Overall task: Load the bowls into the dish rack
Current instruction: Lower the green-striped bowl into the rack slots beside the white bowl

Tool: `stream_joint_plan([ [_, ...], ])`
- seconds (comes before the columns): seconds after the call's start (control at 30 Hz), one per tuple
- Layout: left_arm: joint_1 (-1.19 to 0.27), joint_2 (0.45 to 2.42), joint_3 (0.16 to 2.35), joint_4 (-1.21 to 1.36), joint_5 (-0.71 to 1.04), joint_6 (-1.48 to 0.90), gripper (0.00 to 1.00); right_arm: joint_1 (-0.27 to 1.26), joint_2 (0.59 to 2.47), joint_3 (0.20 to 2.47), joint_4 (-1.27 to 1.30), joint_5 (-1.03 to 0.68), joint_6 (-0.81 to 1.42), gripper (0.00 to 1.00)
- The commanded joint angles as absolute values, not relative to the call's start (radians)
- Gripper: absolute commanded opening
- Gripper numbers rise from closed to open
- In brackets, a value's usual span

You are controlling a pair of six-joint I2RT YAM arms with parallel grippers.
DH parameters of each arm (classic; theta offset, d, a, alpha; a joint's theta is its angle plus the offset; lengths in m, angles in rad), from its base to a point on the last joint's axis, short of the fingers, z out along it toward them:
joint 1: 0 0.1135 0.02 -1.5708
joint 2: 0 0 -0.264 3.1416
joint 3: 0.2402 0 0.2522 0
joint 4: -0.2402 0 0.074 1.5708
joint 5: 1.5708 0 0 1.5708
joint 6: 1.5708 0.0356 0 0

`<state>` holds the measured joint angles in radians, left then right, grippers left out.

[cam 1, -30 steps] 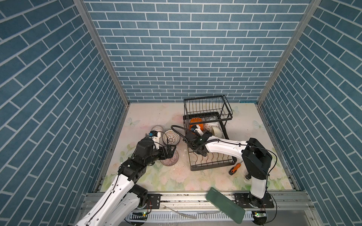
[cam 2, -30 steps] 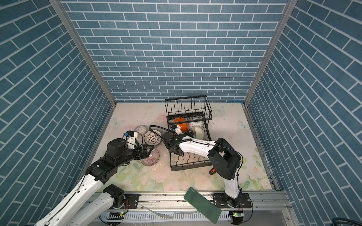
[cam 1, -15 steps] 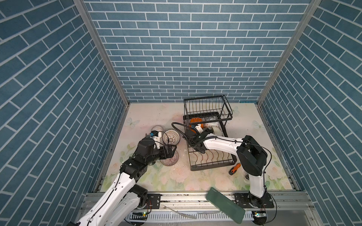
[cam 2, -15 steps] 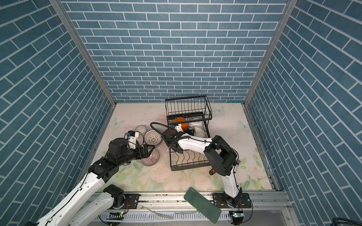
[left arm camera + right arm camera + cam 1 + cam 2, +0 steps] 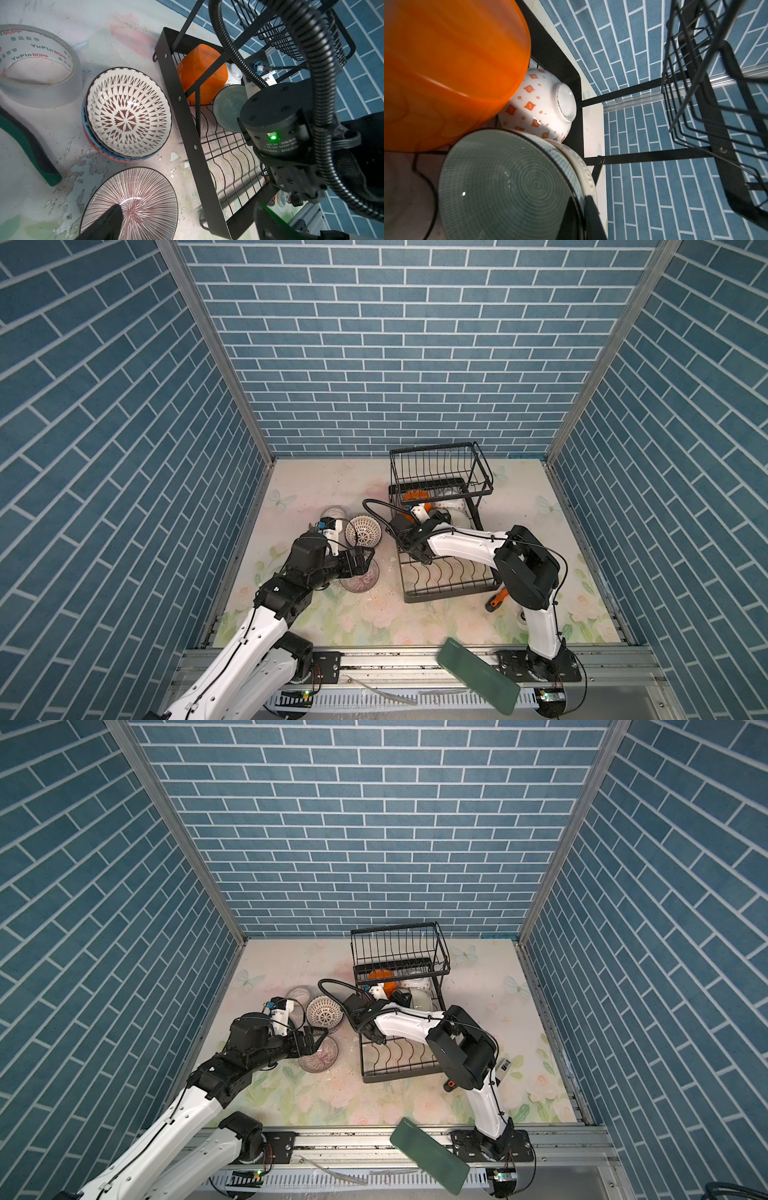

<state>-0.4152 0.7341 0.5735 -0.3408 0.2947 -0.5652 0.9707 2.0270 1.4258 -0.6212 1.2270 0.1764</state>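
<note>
Black dish rack, orange bowl inside, patterned bowl and striped bowl alongside

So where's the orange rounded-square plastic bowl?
The orange bowl lies in the black wire dish rack, lower tier, far-left in a top view, beside the orange-diamond bowl.

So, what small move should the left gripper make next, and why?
Probably lower the left gripper onto the rim of the striped bowl. Its jaws stand open above that bowl, one fingertip over its inside, and the bowl sits on the table beside the dish rack, not yet loaded.
</note>
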Motion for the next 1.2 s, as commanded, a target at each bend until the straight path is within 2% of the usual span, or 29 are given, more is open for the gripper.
stream_joint_plan([
  [0.0,-0.404,0.731,0.561,-0.334,0.303,-0.560,1.00,0.982,2.054,1.447,-0.644,1.182,0.188,0.00],
  [0.63,-0.391,0.731,0.524,-0.313,0.311,-0.569,1.00,1.036,2.145,1.566,-0.777,1.113,0.310,0.01],
  [0.73,-0.390,0.731,0.521,-0.310,0.311,-0.572,1.00,1.037,2.143,1.572,-0.794,1.098,0.335,0.04],
  [0.93,-0.388,0.731,0.516,-0.317,0.306,-0.574,1.00,1.038,2.141,1.585,-0.817,1.065,0.378,0.18],
  [1.17,-0.384,0.730,0.510,-0.328,0.297,-0.574,1.00,1.036,2.139,1.596,-0.830,1.053,0.393,0.23],
])
